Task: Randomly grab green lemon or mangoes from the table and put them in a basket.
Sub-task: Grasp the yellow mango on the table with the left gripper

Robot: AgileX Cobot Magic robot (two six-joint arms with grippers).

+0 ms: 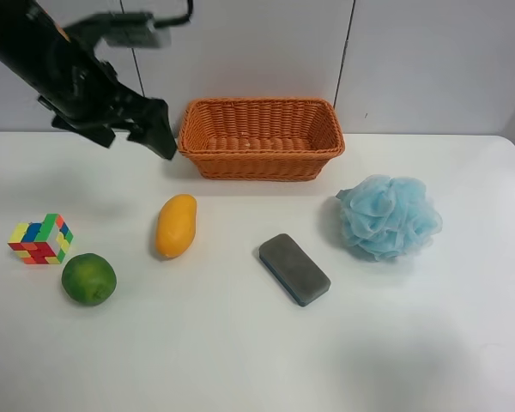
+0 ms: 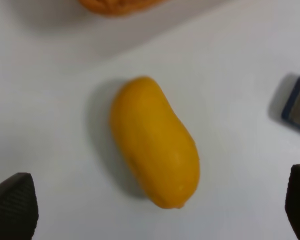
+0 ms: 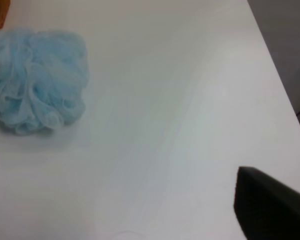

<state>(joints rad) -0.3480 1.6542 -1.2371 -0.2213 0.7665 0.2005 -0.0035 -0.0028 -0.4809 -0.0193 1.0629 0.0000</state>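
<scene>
White table [image 1: 240, 360], seen from high. The woven wicker basket [image 1: 259, 160] sits at upper centre of the frame against the back wall, and we see nothing inside it. The mango [image 1: 175, 225] lies on the table left of centre, just in front of the basket's left end and apart from it, long axis running roughly toward the basket. The green lemon [image 1: 88, 278] rests at lower left, and a multicoloured puzzle cube [image 1: 40, 239] stands just beside it on its upper left. A grey board eraser [image 1: 294, 269] with a blue base lies on a diagonal right of centre, and a pale blue bath pouf [image 1: 388, 216] sits at right. The dark arm at the exterior high view's left [image 1: 56, 60] reaches in from the upper left corner. Its left gripper [image 1: 157, 130] hangs in the air beside the basket's left wall and holds nothing. In the left wrist view both fingertips [image 2: 12, 206] sit at opposite lower corners, jaws spread wide, with the mango on the table below and between them. The right gripper [image 3: 272, 210] shows as one dark finger only, at lower right of its frame, so we cannot tell how its jaws stand. It is above bare table, well apart from the pouf.
</scene>
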